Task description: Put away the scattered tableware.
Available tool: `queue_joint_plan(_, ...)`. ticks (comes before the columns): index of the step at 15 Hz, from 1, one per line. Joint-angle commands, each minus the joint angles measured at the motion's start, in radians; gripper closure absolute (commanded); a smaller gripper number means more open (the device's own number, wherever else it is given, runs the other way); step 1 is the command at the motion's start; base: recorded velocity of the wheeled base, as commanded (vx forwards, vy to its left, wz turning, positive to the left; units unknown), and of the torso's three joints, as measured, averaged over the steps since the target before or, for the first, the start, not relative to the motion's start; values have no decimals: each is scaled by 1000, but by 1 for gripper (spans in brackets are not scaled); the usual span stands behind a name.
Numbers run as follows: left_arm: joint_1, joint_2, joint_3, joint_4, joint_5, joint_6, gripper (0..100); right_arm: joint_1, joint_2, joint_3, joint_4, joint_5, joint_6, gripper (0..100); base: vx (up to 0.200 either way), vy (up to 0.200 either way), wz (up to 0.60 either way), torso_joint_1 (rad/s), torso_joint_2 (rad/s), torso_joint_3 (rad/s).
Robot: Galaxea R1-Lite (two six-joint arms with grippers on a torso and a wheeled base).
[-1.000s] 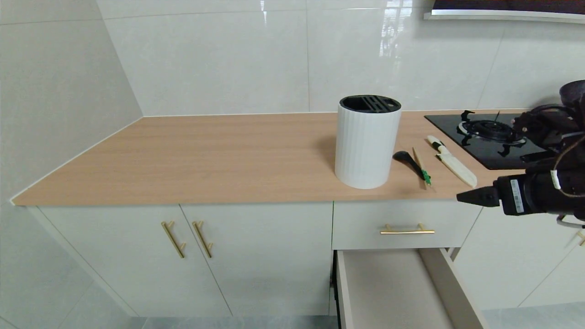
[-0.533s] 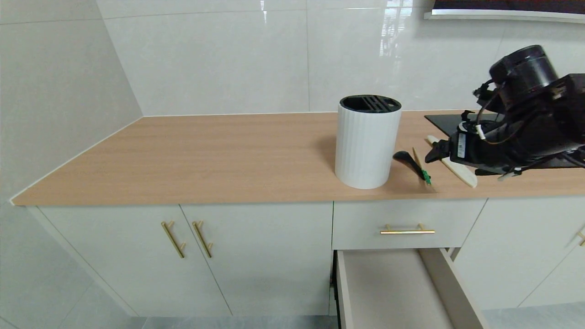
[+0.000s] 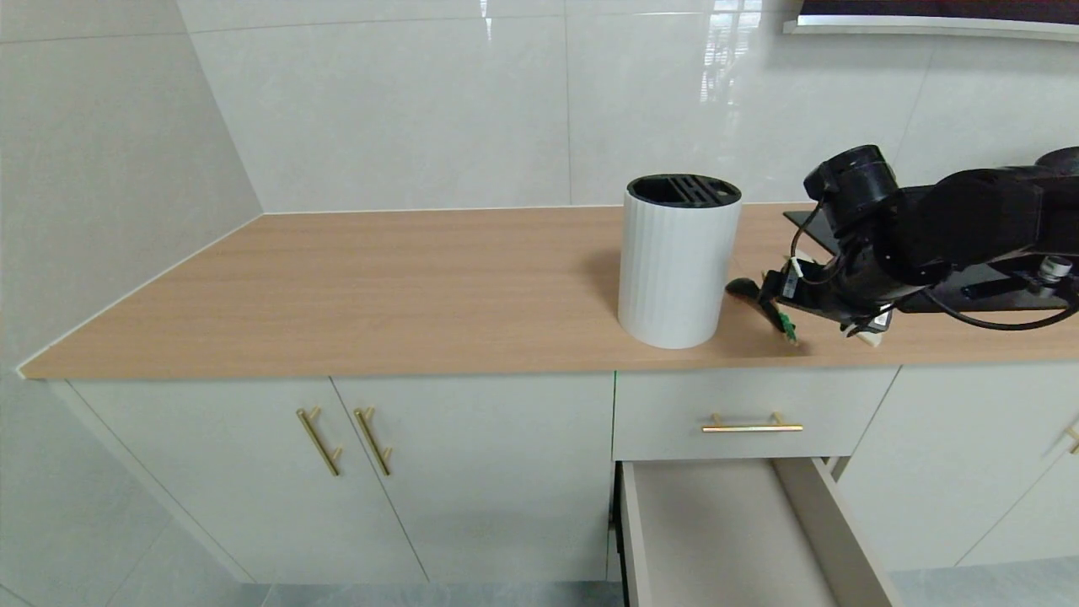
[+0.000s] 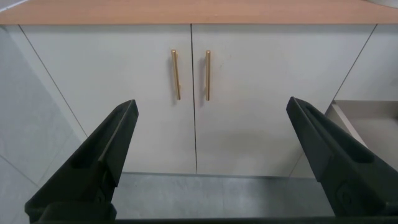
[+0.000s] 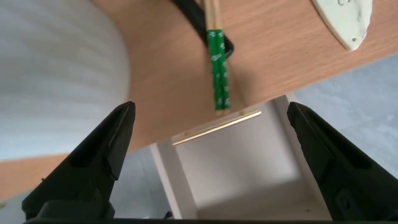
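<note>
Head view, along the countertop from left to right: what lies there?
white utensil holder → black spoon → green-tipped chopsticks → pale knife tip

The worktop (image 3: 379, 287) showed a light tan wood grain. On it stood a holder (image 3: 674, 278) that was white with fine vertical ribs and a black slotted top, along with a black spoon (image 3: 742, 288), pale wooden chopsticks (image 5: 217, 59) with green ends bearing small light marks, and a cream knife (image 5: 345, 22). The cabinet doors (image 3: 472, 480) and drawer front (image 3: 750, 400) were off-white with gold handles (image 3: 750, 427), the open drawer (image 3: 716, 531) was beige inside, and the wall tiles (image 3: 405, 101) were glossy white with faint grey veining.
</note>
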Motion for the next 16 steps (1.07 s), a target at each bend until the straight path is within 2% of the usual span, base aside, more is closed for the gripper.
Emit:
queue_joint_plan(1, 1, 0, 0, 0, 0, -1, 0, -5, 39, -4, -1, -1, 0, 0, 0, 0, 0, 0, 0, 0)
queue_joint_plan(6, 1, 2, 0, 0, 0, -1, 0, -37, 93, -40, -6, -2, 3, 0, 0, 0, 0, 0, 0, 0)
queue_joint_plan(16, 1, 0, 0, 0, 0, -1, 0, -38, 132, -44, -44, -21, 5, 0, 0, 0, 0, 0, 0, 0)
